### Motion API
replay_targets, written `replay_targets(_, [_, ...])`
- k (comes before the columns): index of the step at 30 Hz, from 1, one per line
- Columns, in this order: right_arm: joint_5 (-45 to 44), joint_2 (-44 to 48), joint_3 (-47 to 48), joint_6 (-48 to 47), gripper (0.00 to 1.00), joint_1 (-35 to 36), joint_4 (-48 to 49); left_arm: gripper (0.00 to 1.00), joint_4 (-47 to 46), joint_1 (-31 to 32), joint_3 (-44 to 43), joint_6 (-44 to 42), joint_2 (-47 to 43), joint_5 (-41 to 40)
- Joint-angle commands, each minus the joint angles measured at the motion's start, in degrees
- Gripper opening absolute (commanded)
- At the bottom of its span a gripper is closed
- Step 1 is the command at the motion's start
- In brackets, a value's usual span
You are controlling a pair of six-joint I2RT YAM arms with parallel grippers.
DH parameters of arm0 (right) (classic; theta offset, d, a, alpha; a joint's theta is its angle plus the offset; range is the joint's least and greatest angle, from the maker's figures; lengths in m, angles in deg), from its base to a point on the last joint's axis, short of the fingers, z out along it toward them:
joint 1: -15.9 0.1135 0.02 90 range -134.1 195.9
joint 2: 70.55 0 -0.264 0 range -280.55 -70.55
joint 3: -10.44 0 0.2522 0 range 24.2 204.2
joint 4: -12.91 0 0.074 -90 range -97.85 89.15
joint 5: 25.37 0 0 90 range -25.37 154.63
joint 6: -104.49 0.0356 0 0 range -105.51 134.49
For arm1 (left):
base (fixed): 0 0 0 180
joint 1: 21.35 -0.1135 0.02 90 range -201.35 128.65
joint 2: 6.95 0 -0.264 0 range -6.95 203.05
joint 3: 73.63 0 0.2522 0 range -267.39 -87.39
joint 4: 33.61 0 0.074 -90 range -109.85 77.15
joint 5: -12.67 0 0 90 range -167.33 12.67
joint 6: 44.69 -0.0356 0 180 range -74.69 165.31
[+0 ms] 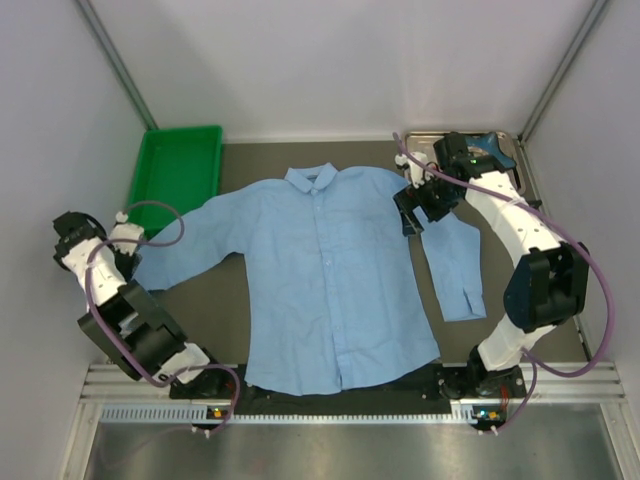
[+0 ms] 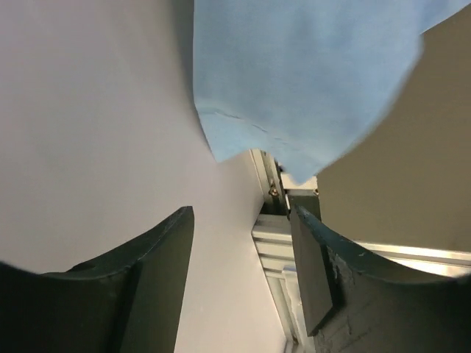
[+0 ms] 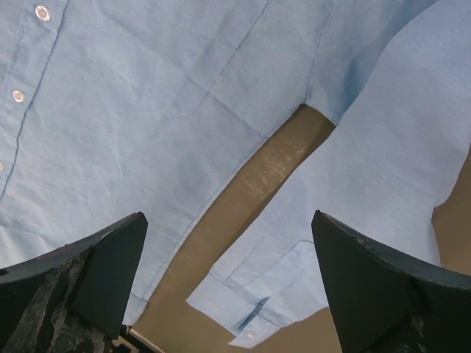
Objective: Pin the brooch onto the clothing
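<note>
The light blue shirt [image 1: 325, 270] lies flat and face up on the brown table, collar at the far side and sleeves spread. My right gripper [image 1: 412, 212] hangs open and empty above the shirt's right armpit; in the right wrist view [image 3: 228, 220] I see the button placket, the chest pocket [image 3: 147, 110] and the sleeve cuff [image 3: 250, 294] below it. My left gripper [image 1: 122, 262] is folded back at the left by the other cuff, open and empty [image 2: 243, 220], with that cuff [image 2: 294, 73] ahead of it. The brooch is not visible in any view.
A green bin [image 1: 178, 170] stands at the far left. A metal tray [image 1: 505, 150] with a blue object [image 1: 490, 143] sits at the far right, partly hidden by my right arm. White walls close both sides; an aluminium rail [image 1: 330, 400] runs along the near edge.
</note>
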Motion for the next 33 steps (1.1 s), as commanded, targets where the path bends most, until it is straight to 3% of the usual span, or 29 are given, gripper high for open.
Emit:
replay_targets(1, [-2.62, 3.48, -0.30, -2.98, 0.97, -1.76, -3.29, 0.64, 7.28, 4.11, -6.60, 3.19, -4.82, 10.46])
replay_targets(6, [-8.34, 11.03, -11.27, -7.45, 0.95, -2.20, -4.08, 0.69, 9.50, 18.41, -7.31, 11.63, -7.90, 15.12])
replay_targets(9, [-11.77, 14.89, -18.75, -8.96, 0.94, -2.29, -4.00, 0.72, 8.53, 23.62, -7.66, 17.87, -6.60, 19.77])
replay_targets(16, [-11.69, 20.71, -32.38, -14.76, 0.92, -2.20, -3.56, 0.74, 6.78, 28.03, -9.07, 25.08, -3.07, 25.76])
replay_targets(23, [-13.00, 14.84, -36.60, -9.75, 0.90, 4.73, 1.61, 0.75, 5.72, 29.09, -9.07, 26.67, -2.28, 25.68])
replay_targets(28, [-20.89, 8.42, -39.59, -6.86, 0.87, 7.64, 6.46, 0.75, 4.05, 29.09, -8.28, 27.02, -3.69, 25.06])
replay_targets(32, [-23.20, 6.21, -40.74, -5.45, 0.69, 7.64, 9.62, 0.75, 2.90, 29.18, -7.93, 27.64, -3.78, 25.59])
replay_targets(33, [-23.46, 7.08, -40.39, -5.01, 0.52, 7.56, 9.71, 0.75, 2.55, 29.09, -7.93, 27.82, -3.51, 26.11])
